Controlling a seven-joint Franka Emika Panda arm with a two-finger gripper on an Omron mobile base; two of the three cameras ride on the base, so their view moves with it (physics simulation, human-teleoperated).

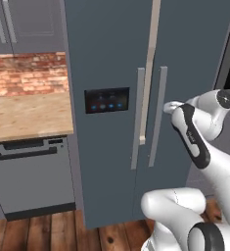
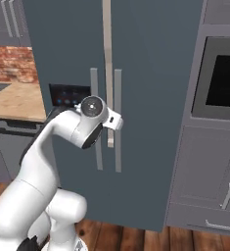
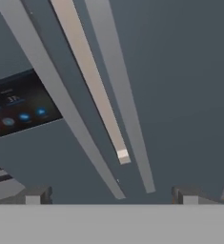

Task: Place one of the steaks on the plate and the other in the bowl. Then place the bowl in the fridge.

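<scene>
The fridge (image 1: 106, 59) stands right in front of me, slate blue-grey, with two long silver handles and a black panel of blue lights (image 1: 106, 100). A pale tan strip (image 1: 148, 73) runs down between its two doors to about mid-height. My gripper (image 1: 171, 107) is open and holds nothing, close to the right handle (image 1: 158, 115) at mid-height. In the right base view the gripper (image 2: 115, 121) sits just before the handles (image 2: 117, 147). In the hand view the gripper (image 3: 111, 196) has its tips wide apart below the fridge (image 3: 189, 95) and both handles. The steaks, plate and bowl are out of view.
A wooden counter (image 1: 23, 115) over a grey dishwasher (image 1: 31, 176) adjoins the fridge on the left, with a brick wall behind. A wall oven (image 2: 221, 78) and grey cabinet fronts (image 2: 204, 181) stand on the right. Wooden floor (image 1: 53, 230) lies below.
</scene>
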